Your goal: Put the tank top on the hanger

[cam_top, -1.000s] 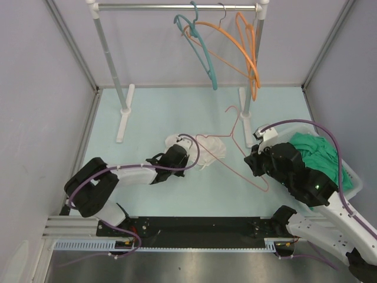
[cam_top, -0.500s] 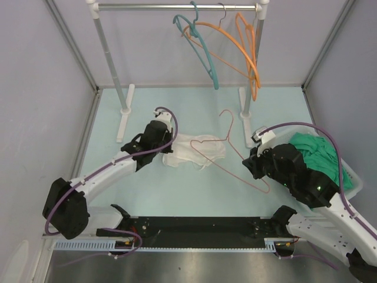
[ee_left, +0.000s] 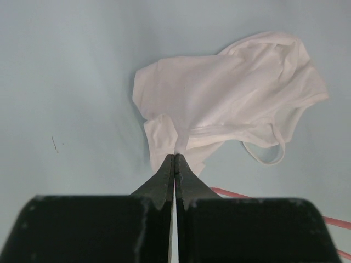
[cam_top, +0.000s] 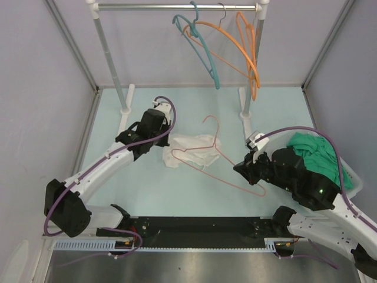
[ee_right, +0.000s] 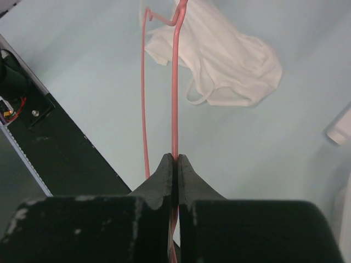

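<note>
The white tank top (cam_top: 191,154) lies crumpled on the pale blue table, mid-field. My left gripper (cam_top: 166,147) is at its left edge, jaws shut on a fold of the fabric; the left wrist view shows the fingertips (ee_left: 175,156) closed on the top's near edge (ee_left: 230,98). My right gripper (cam_top: 240,167) is shut on the thin pink hanger (cam_top: 218,134), which slants left over the tank top, hook pointing away. In the right wrist view the hanger wire (ee_right: 174,98) runs out from the shut jaws (ee_right: 176,158) to the tank top (ee_right: 230,60). A bit of hanger shows in the left wrist view (ee_left: 236,193).
A white clothes rack stands at the back, its feet on the table (cam_top: 125,112) (cam_top: 244,112). A teal hanger (cam_top: 200,47) and orange hangers (cam_top: 250,53) hang on its rail. A clear bin with a green garment (cam_top: 318,156) sits at the right, beside my right arm.
My left gripper moved up and to the left, pulling the tank top with it and stretching it out. My right gripper carried the hanger leftward, so its hook and frame shifted left over the top.
</note>
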